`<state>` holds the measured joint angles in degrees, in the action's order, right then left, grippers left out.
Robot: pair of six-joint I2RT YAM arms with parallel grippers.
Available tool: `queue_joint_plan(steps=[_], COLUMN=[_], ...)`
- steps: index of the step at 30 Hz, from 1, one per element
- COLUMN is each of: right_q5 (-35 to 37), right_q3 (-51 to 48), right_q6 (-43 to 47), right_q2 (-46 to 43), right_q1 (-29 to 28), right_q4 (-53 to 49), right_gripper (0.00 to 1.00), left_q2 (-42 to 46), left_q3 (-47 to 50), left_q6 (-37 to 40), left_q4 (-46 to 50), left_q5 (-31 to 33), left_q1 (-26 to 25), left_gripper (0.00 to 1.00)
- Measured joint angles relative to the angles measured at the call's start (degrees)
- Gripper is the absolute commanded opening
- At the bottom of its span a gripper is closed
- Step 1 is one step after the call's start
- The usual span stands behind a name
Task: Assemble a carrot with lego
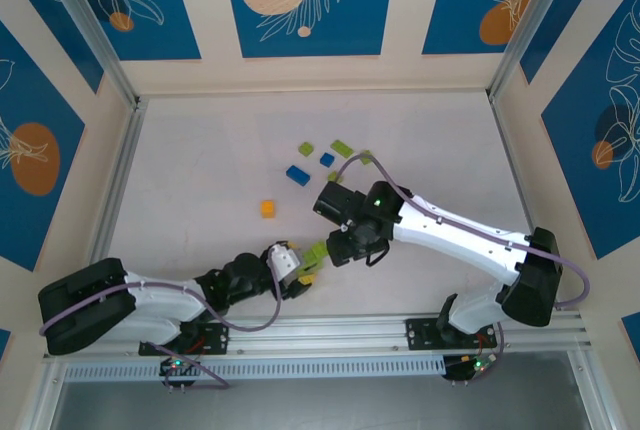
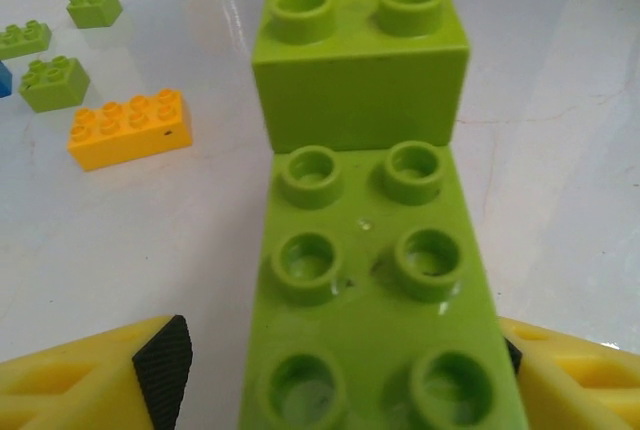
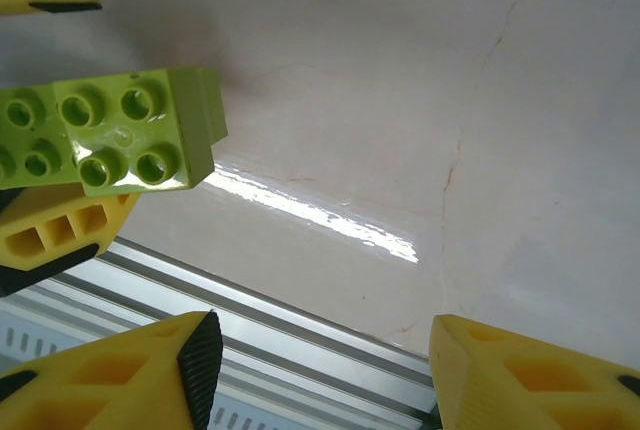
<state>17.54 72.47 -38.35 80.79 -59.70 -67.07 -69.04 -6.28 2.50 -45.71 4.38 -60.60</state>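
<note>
The lime-green lego clump (image 2: 360, 250), a long brick with a square one at its far end, lies between the spread fingers of the left end effector (image 2: 340, 350). The left pad stands clear of it and the right one sits just beside its edge, so this reads as the green top being set down. The right end effector (image 3: 320, 360) hangs nearby, spread and empty. Next comes the carrot's body: reaching for the orange brick (image 2: 128, 128), loose on the surface (image 1: 200, 180).
</note>
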Motion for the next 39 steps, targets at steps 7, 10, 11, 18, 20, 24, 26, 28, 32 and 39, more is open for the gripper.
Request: queue_joint_plan(steps=[7, 10, 11, 18, 20, 24, 26, 28, 32, 39], right_q5=[-1.2, -1.4, -1.5, -1.6, -2.0, -2.6, -2.8, -3.0, -3.5, -3.9], right_q3=[-5.7, -8.0, -8.6, -9.7, -9.7, -8.9, -8.3, -8.0, -7.6, -5.9], right_q6=[0.0, -0.3, -0.5, -0.7, -0.7, -0.6, -0.6, -0.4, 0.0, 0.9], right_q2=[-2.2, -2.8, -3.1, -3.8, -3.6, -1.2, 0.4, 1.6, 3.0, 4.2], right_q1=[-0.3, -0.3, -0.3, -0.2, 0.0, 0.4, 0.6, 0.9, 1.7, 4.2], right_q4=[2.4, 3.4, 3.8, 5.3, 5.9, 6.5, 6.9, 7.5, 8.4, 9.1], right_gripper=[0.58, 0.58, 0.58, 0.59, 0.59, 0.58, 0.58, 0.58, 0.58, 0.58], left_q2=[3.5, 3.8, 3.8, 1.5, 0.4, -1.2, -1.3, -1.3, -0.4, 1.0], left_q3=[0.0, -0.1, -0.3, -2.0, -2.0, -2.0, -2.0, -2.0, -2.0, -2.0], left_q6=[-1.4, -2.0, -2.0, -2.1, -2.1, -2.1, -2.1, -2.1, -2.1, -2.1], left_q4=[-0.1, 0.2, 0.4, 0.7, 0.7, 0.6, 0.5, 0.1, -0.1, -0.1], left_q5=[0.3, 0.0, -0.3, -3.0, -3.8, -4.9, -5.2, -5.5, -5.9, -6.1], left_q1=[2.2, 3.1, 3.3, 3.8, 3.8, 3.9, 4.1, 4.2, 4.5, 4.7], left_gripper=[1.0, 1.0, 1.0, 1.0, 1.0, 1.0, 1.0, 1.0, 1.0, 1.0])
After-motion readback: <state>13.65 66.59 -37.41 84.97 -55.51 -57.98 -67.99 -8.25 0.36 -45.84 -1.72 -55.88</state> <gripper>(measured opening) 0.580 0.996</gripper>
